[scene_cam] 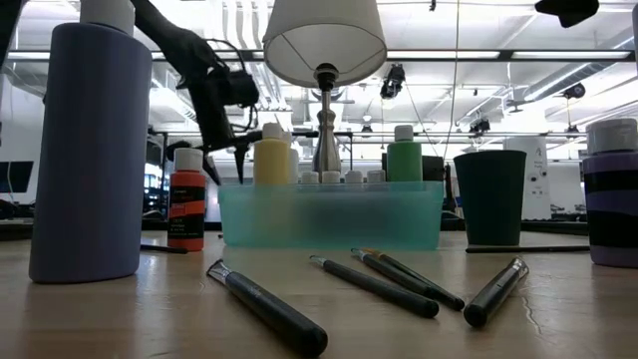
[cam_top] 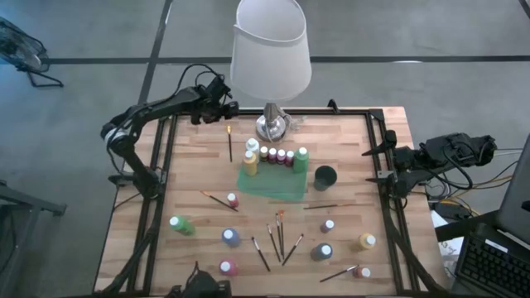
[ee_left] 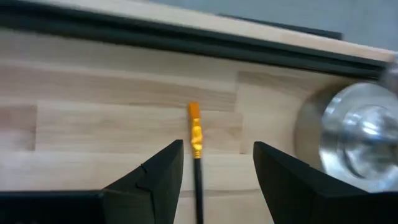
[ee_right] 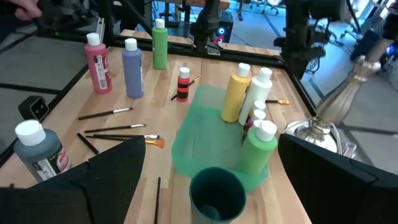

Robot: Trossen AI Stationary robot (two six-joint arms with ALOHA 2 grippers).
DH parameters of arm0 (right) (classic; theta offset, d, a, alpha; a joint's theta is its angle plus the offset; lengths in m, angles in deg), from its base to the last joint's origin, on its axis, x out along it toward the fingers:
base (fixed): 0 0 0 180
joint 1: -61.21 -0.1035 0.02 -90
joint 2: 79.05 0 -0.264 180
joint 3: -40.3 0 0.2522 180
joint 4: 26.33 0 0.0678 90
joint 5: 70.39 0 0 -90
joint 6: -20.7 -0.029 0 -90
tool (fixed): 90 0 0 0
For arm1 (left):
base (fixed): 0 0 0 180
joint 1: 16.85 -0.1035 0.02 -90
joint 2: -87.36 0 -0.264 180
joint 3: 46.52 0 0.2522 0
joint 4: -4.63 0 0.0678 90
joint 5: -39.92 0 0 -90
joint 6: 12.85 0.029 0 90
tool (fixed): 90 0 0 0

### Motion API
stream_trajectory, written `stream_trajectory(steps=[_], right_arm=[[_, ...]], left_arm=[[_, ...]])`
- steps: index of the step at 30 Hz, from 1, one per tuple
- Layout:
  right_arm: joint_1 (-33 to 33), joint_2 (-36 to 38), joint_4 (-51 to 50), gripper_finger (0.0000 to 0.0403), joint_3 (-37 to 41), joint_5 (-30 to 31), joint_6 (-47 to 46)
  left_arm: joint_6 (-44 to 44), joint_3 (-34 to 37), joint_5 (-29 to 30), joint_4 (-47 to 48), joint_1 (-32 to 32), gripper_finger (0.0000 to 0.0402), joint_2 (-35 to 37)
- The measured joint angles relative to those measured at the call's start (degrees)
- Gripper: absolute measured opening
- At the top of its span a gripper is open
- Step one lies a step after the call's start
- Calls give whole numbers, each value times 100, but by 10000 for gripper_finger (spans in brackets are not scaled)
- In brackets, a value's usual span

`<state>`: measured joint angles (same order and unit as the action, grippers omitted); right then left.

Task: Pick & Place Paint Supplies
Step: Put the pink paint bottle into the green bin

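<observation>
A thin black paintbrush with an orange tip lies flat on the wood at the far left, beside the lamp's silver base. My left gripper hovers over the brush's tip end, open, with one finger on either side of it and touching nothing. In the high view the left gripper is just beyond the brush. A teal tray at mid-table holds yellow, green and small dark bottles. My right gripper waits open at the table's right edge.
A dark cup stands right of the tray. Loose bottles, such as green, blue and yellow, and several brushes lie across the near half. The lamp's white shade overhangs the far edge.
</observation>
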<state>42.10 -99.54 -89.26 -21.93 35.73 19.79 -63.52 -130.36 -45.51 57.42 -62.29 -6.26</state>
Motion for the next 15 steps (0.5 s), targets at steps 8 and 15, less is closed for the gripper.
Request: stream_trajectory(steps=[8,15], right_arm=[[-2,241,-3,364,-2,-225,577],[-2,230,-2,364,-2,-224,465]], left_arm=[[-19,0,-79,49,-10,193,-371],[876,0,-307,138,-12,161,-330]])
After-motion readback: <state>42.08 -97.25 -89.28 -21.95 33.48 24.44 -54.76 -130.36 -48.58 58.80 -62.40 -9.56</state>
